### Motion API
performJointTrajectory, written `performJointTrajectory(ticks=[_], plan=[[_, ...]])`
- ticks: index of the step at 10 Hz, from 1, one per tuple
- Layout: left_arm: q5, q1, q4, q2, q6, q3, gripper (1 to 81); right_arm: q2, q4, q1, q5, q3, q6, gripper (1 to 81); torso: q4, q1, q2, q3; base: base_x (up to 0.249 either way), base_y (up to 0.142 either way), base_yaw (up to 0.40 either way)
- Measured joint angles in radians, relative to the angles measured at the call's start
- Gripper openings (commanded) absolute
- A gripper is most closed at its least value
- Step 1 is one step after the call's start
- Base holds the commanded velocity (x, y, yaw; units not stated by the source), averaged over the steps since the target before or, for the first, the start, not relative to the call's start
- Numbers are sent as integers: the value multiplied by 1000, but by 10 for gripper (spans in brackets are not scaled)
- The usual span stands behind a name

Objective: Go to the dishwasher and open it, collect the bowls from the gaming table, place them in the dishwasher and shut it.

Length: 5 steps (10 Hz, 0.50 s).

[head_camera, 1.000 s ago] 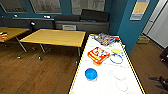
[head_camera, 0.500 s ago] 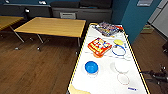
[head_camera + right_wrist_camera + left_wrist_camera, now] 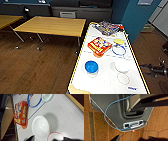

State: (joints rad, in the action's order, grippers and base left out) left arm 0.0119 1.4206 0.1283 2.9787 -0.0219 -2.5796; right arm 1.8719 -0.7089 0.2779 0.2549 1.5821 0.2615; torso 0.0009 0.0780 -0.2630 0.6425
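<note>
Two dark fingertips of the right end effector [image 3: 46, 138] hang spread apart and empty just above the white bowl [image 3: 41, 127], while those of the left end effector are also apart. That bowl sits upright on the gaming table's white tabletop [image 3: 105, 82], with the blue bowl [image 3: 91, 67] near the yellow-edged side and a red game box [image 3: 99, 45] farther along. It looks light, rigid, glossy and likely breakable, so pinching across its thin rim seems safest.

Bare worktop [image 3: 105, 80] lies between the blue bowl [image 3: 91, 67] and white bowl [image 3: 122, 65]. Farther back, a red game box [image 3: 99, 46], blue ring [image 3: 118, 49] and another box [image 3: 108, 27] crowd the surface.
</note>
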Motion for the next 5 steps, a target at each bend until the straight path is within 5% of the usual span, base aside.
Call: performJointTrajectory(ticks=[5], plan=[[0,-8,0,5,0,-9,811,134,0,6,-11,159,30,811,0,0,0,0,0,0,0]])
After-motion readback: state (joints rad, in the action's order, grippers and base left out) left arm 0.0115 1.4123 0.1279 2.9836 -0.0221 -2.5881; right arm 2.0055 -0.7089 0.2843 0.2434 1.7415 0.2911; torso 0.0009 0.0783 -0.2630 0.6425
